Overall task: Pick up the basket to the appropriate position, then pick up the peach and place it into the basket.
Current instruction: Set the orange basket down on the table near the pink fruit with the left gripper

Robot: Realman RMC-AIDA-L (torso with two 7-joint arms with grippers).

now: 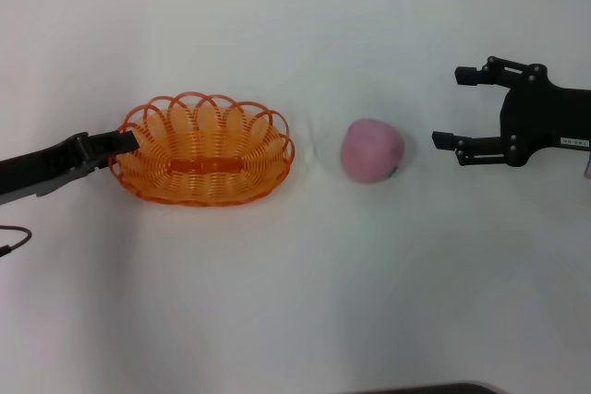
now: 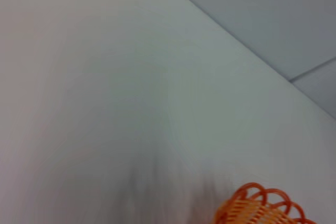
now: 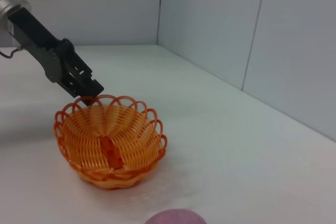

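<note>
The orange basket (image 1: 264, 175) stands on the white table, left of centre. My left gripper (image 1: 122, 142) reaches in from the left, and its jaws are opening at the basket's left rim. The right wrist view shows the same, with the left gripper (image 3: 88, 94) at the basket's (image 3: 137, 169) far rim. A bit of the basket's rim (image 2: 261, 205) shows in the left wrist view. The pink peach (image 1: 372, 149) lies on the table just right of the basket, and its top shows in the right wrist view (image 3: 176, 217). My right gripper (image 1: 448, 107) is open, a short way right of the peach.
The white table (image 1: 295, 302) stretches out in front of and behind the objects. Grey partition walls (image 3: 252, 35) stand beyond the table's far edges. A dark cable (image 1: 11, 242) lies at the left edge.
</note>
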